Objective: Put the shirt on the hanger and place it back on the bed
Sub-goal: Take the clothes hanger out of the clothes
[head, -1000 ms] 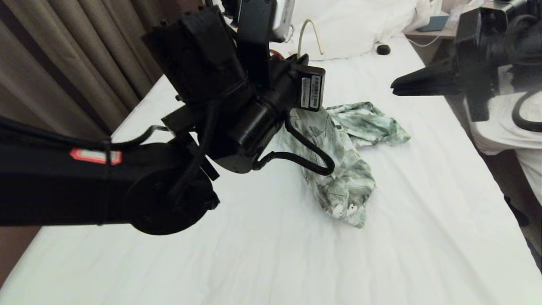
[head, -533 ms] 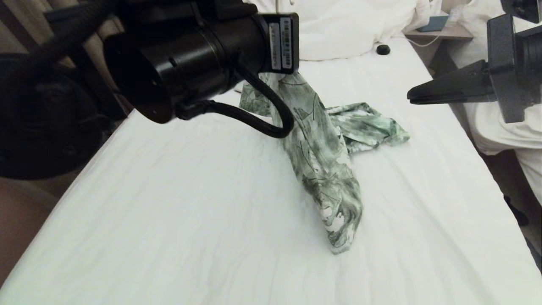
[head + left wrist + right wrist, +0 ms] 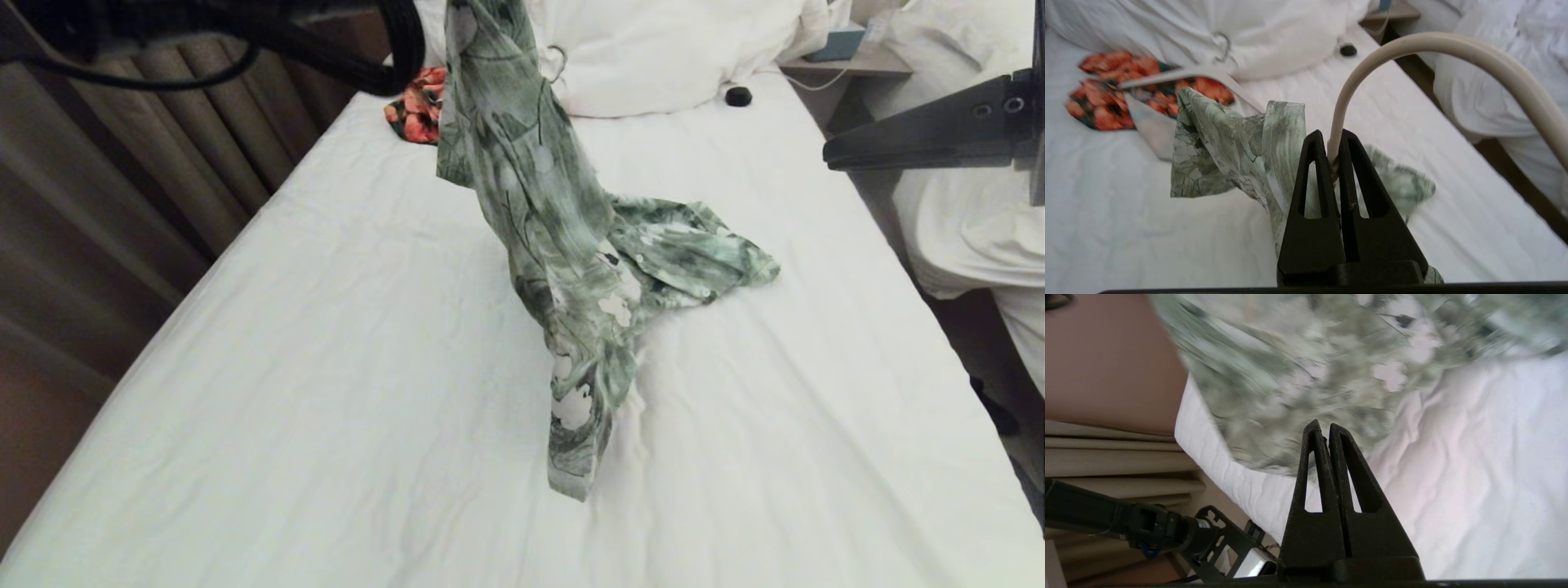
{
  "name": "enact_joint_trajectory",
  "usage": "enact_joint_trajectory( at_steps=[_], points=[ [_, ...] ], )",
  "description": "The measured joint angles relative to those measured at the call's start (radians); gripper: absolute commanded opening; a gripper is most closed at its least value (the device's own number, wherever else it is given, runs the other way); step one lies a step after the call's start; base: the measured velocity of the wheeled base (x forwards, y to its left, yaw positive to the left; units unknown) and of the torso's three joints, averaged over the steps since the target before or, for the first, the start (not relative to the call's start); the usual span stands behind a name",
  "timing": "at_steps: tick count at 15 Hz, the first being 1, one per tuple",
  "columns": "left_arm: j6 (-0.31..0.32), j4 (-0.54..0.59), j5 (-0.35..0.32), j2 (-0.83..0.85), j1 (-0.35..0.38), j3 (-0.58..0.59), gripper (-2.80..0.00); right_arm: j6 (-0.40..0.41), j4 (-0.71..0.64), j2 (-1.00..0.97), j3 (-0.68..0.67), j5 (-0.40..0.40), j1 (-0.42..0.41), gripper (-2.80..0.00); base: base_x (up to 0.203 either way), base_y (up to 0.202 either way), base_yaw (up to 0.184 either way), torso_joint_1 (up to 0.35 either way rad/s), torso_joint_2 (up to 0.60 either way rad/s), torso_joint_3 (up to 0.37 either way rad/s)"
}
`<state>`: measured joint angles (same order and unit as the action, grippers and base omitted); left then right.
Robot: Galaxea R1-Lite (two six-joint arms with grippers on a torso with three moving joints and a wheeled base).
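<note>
Left gripper (image 3: 1333, 136) clenching the cream hanger (image 3: 1453, 47) at the neck, dangling the green shirt (image 3: 555, 237) above the bed (image 3: 326, 367); hem and one side trailing on the sheet. Right gripper (image 3: 1323, 426) hovering beside it with fingers pressed together, gripping nothing; orange-red garment (image 3: 416, 106) lying near the pillows (image 3: 653, 49).

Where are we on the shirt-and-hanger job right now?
Done so far: the left gripper is shut on the cream hanger, with the shirt bunched just below the grip and lifted. In hand: its lower part trails on the bed. The right gripper is shut and empty beside it. Left: I cannot tell whether the shoulders sit on the hanger; setting it down flat remains.
</note>
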<state>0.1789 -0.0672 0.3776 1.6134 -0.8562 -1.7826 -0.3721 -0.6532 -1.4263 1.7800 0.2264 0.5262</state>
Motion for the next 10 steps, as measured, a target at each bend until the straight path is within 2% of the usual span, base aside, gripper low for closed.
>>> enact_joint_trajectory(
  at_steps=[2,3,10],
  points=[
    [0.001,0.089,-0.008,0.005,0.005,-0.119,-2.8,0.001,0.0,0.013,0.001,0.003,0.0,-2.8,0.0,0.0,0.0,0.08,-0.4,-0.302],
    [0.001,0.126,-0.032,0.005,0.006,-0.151,-2.8,0.002,0.0,0.019,0.001,0.004,0.0,-2.8,0.0,0.0,0.0,0.1,-0.45,-0.349],
    [0.001,0.135,-0.078,-0.01,-0.002,-0.177,-2.8,0.056,0.002,0.052,0.001,0.006,0.002,-2.8,0.0,0.0,0.0,0.141,-0.5,-0.354]
  ],
)
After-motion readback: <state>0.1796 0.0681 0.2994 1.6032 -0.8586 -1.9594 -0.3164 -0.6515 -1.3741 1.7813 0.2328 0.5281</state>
